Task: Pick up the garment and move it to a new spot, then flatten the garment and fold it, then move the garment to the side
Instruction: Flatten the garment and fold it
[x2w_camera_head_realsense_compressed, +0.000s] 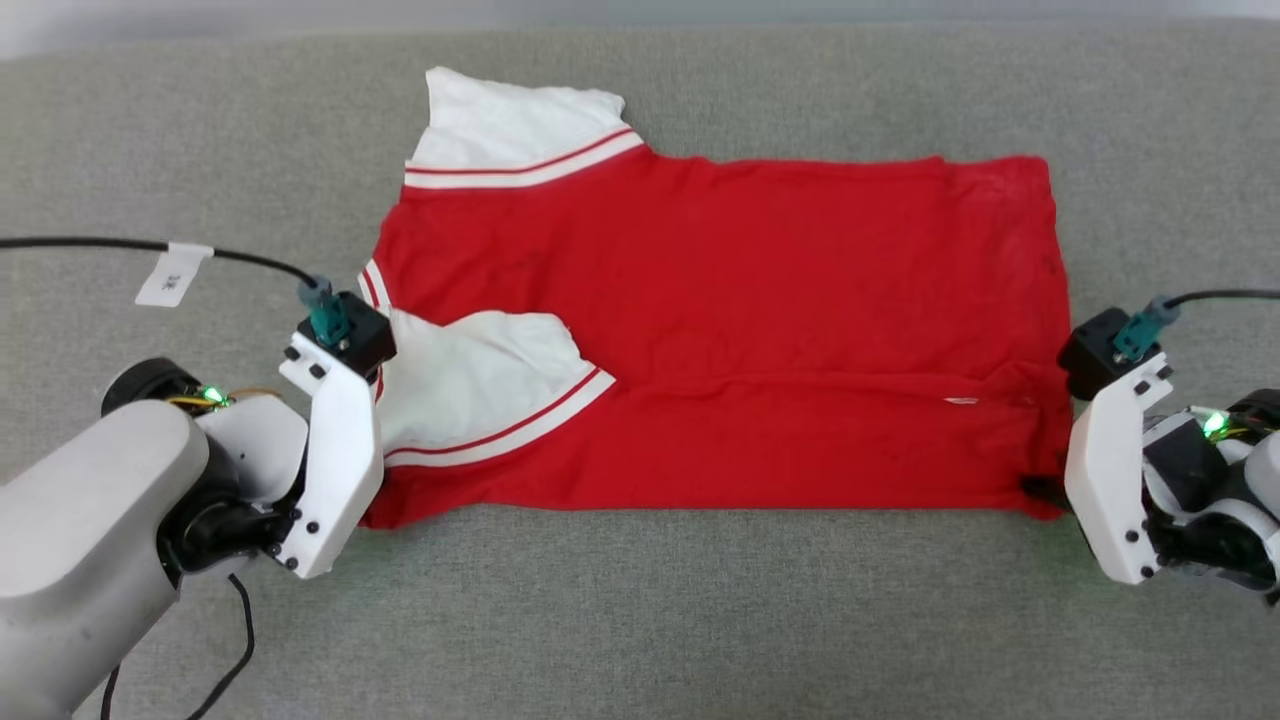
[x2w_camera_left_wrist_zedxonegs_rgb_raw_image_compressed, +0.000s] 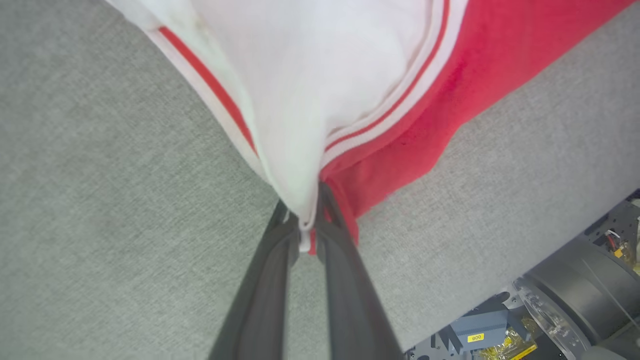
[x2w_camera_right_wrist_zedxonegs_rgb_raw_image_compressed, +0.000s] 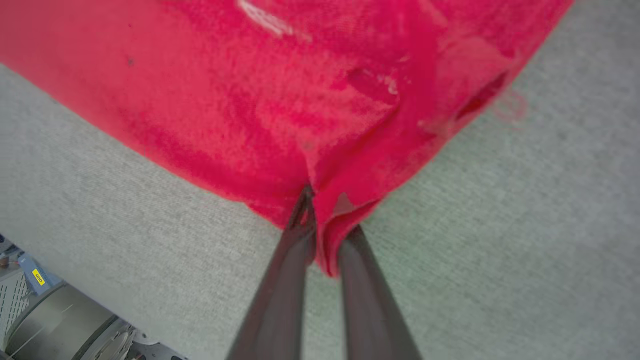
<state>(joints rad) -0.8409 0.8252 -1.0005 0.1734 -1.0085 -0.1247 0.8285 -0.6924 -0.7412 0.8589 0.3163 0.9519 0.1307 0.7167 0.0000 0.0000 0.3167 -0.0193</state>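
Red shirt (x2w_camera_head_realsense_compressed: 720, 300) spread flat mid grey tabletop (x2w_camera_head_realsense_compressed: 640, 620). Left claw (x2w_camera_left_wrist_zedxonegs_rgb_raw_image_compressed: 306, 215) clenched on its white-sleeve corner at the tabletop's near side, right claw (x2w_camera_right_wrist_zedxonegs_rgb_raw_image_compressed: 325, 225) clenched on its hem corner.

The head camera looks steeply down from above onto the grey surface (x2w_camera_head_realsense_compressed: 640, 610). It stands far enough back to take in the whole garment (x2w_camera_head_realsense_compressed: 720, 300) at frame centre. The left wrist camera sits very close and looks along the left gripper (x2w_camera_left_wrist_zedxonegs_rgb_raw_image_compressed: 306, 220) at the garment corner seen lower left in the head view. The right wrist camera, equally close, faces along the right gripper (x2w_camera_right_wrist_zedxonegs_rgb_raw_image_compressed: 324, 225) at the corner seen lower right there.
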